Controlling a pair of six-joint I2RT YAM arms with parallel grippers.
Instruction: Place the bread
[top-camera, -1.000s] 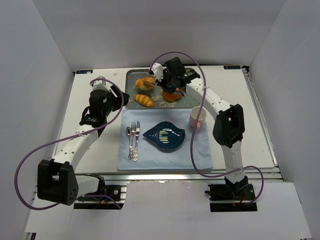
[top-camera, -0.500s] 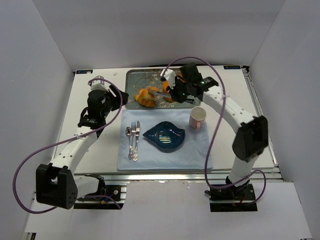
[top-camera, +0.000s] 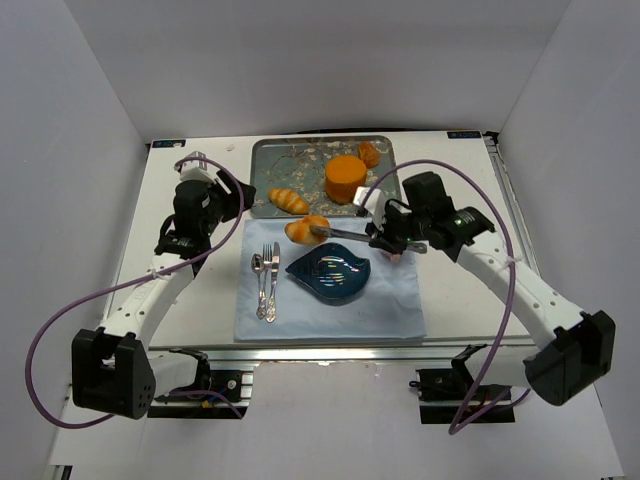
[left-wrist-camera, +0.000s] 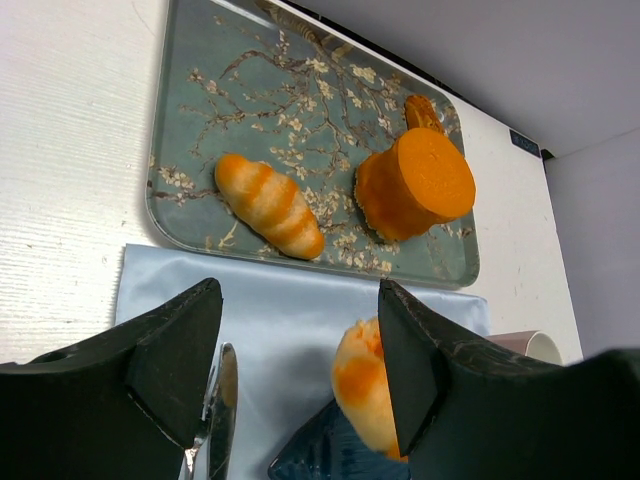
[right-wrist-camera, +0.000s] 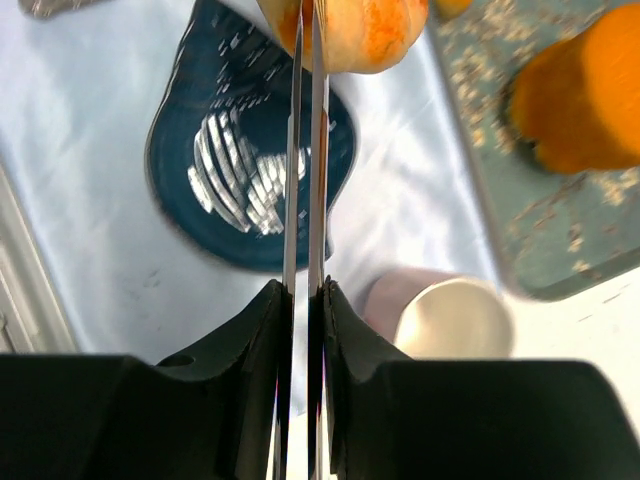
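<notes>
Far edge of table: patterned metal tray (top-camera: 268, 165) with orange cylinder cake (top-camera: 345, 180) and ridged roll (top-camera: 289, 200). My right end effector (right-wrist-camera: 302, 295) is clamped on steel tongs (right-wrist-camera: 303, 150). Their tips pinch the round golden bun (top-camera: 306, 229), well ahead of my fingers, between the tray's near edge and the dark blue plate (top-camera: 330, 272). Left end effector (left-wrist-camera: 300, 310): fingers apart.

Matt bread (top-camera: 303, 230), shiny metal tongs (top-camera: 345, 233), glossy plate (top-camera: 338, 278).

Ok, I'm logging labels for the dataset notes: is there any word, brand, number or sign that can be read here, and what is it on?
No text can be read in any view.
Small blue sticker at the far edge of the table: too small to read.
Tray, plate and cup: pattern or plain surface only, no words visible.
</notes>
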